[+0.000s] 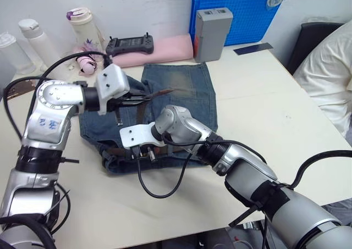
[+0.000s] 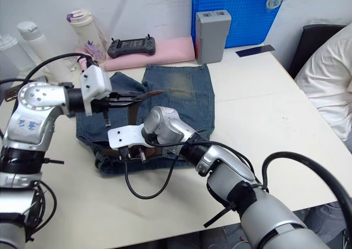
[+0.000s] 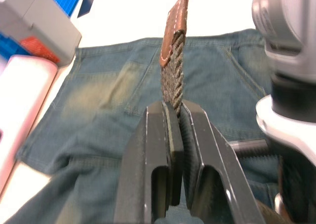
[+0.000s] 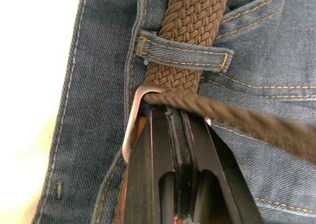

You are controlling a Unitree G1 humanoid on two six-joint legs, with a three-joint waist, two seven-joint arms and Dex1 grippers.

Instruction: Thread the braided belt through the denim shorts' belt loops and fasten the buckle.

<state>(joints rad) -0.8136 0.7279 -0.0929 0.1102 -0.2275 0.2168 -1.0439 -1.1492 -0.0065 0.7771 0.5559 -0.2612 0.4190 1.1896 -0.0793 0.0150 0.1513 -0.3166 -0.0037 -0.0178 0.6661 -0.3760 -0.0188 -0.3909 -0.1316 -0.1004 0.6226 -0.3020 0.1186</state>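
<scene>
Faded blue denim shorts point(image 1: 181, 95), worn to a yellowish tan on one leg, lie flat on a pale table point(image 1: 264, 111), waistband toward the robot. A dull-brown braided belt point(image 4: 190, 31) runs along that waistband, passing under a belt loop point(image 4: 182, 51) stitched in orange thread. Just beyond the loop sits the silvery metal buckle point(image 4: 133, 120), its frame lying against the denim, with a strand of the belt crossing through it.

The right gripper point(image 4: 177, 117) presses down at the buckle, its black fingers closed together on the belt strand right at the frame. The left gripper point(image 3: 175, 110) is raised above the shorts, its fingers clamped tight on the belt's free end, so that the woven strap and its brown leather tip point(image 3: 177, 21), edged in pale stitching, stick out past the fingertips.

Behind the shorts, a pink pad point(image 1: 159, 51) carries a dark handheld controller point(image 1: 130, 44). A grey box point(image 1: 212, 33) stands in front of a blue crate point(image 1: 242, 12), and bottles point(image 1: 85, 26) sit at the table's far left. A person in a white top point(image 1: 330, 73) is at the right edge.
</scene>
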